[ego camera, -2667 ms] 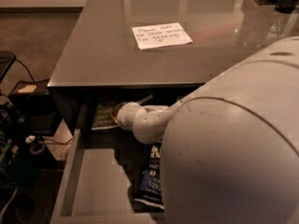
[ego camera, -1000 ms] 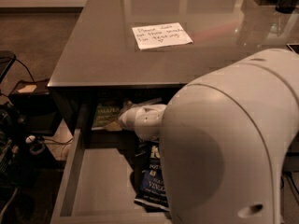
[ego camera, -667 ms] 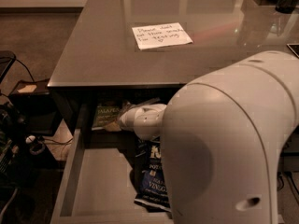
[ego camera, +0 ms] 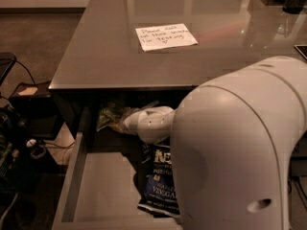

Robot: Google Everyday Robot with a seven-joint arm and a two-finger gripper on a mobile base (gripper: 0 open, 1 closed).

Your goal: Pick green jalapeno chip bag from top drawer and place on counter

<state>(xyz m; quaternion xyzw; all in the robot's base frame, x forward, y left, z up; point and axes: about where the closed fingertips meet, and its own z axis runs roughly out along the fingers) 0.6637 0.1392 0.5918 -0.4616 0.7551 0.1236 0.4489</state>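
Nearest the camera: the robot's big white arm shell (ego camera: pixel 240 147) fills the lower right and covers that side of the top drawer (ego camera: pixel 103 188), which stands pulled out, its grey bottom bare on the left. A dark blue Kettle bag (ego camera: pixel 160 181) lies in the drawer, partly under the arm. Further in, the gripper (ego camera: pixel 127 123) reaches leftward to the drawer's back, its tip against the green jalapeno chip bag (ego camera: pixel 111 116). The gripper is closing on the bag; cannot tell how far its fingers are spread. The bag sits in the drawer's back left, shadowed beneath the counter (ego camera: pixel 96 51) edge. On the counter, beyond, lies a white handwritten note (ego camera: pixel 165 36).
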